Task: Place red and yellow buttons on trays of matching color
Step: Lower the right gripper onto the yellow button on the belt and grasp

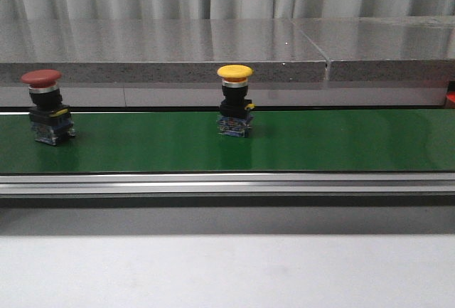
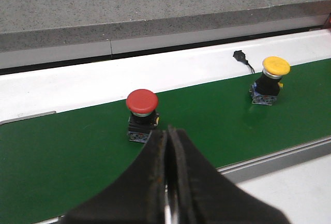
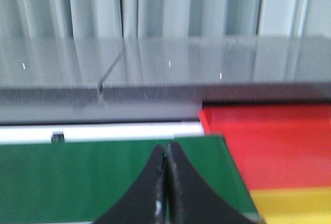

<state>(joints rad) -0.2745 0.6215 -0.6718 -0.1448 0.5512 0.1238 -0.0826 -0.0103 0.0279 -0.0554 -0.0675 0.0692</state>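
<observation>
In the front view we see the red button [image 1: 45, 105] at the far left of the frame and the yellow button [image 1: 234, 99] near centre, both upright on the green belt [image 1: 341, 141], caps up, well apart. No arm shows in that view.

In the left wrist view our left hand [image 2: 168, 131] is closed, fingers pressed together, holding nothing. The red button [image 2: 142, 114] stands just above the fingertips in the frame, near but not touching. The yellow button [image 2: 271, 79] sits at the right of the frame, well apart from the hand, leaning a bit as pictured.

In the right wrist view our right hand [image 3: 165, 154] is also closed and empty, over the belt end [image 3: 77, 177]. The red tray [image 3: 274, 141] fills the right of the frame, with the yellow tray [image 3: 295, 206] at lower right. We see nothing in the visible parts of either. The picture is blurred.

A grey stone ledge [image 1: 213, 48] runs behind the belt.
</observation>
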